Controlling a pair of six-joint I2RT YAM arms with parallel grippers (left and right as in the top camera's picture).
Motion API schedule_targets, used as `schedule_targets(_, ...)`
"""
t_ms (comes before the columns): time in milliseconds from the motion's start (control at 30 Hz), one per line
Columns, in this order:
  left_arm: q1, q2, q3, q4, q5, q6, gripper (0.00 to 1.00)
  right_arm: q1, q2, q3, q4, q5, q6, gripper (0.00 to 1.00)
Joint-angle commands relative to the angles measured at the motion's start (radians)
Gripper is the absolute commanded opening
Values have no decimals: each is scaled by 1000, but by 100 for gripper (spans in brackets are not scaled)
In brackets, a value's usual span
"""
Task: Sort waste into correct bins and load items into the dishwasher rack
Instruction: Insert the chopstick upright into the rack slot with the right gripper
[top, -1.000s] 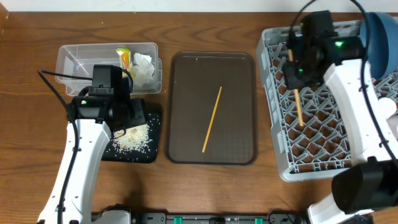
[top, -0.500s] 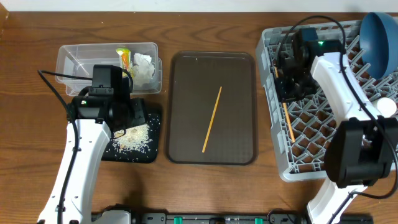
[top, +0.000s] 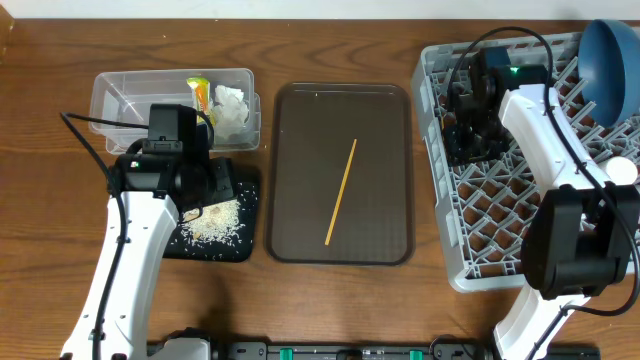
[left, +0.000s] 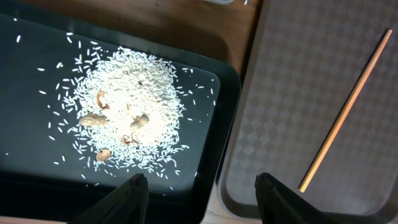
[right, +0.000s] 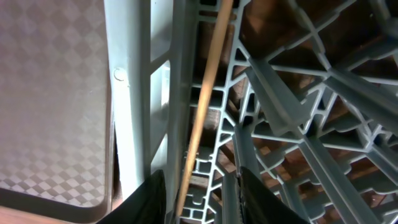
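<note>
On dark wooden table (top: 40, 200): thin wooden chopstick (top: 341, 192) flat on brown serving tray (top: 300, 240); second chopstick (right: 208, 93) inside grey pegged plastic rack (top: 520, 250), loose between part-open right gripper (right: 200, 186). Left gripper (left: 200, 186) open, empty, above white rice scraps (left: 124, 112). Probably light, stiff, prone to rolling; best pinched mid-length.

Wooden table (top: 50, 250): clear tub (top: 112, 98), black tray (top: 246, 218), brown tray (top: 300, 180), grey rack (top: 440, 255).

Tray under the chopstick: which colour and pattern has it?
The tray is brown with fine checks; best in left wrist view.
</note>
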Motion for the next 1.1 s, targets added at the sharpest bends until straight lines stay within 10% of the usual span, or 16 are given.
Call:
schedule_targets(0, -1, -4, 8, -2, -9, 14, 59, 9, -39, 11, 1, -50, 5, 36)
schedule_targets(1067, -1, -4, 8, -2, -9, 14, 59, 21, -167, -130, -48, -63, 114, 23)
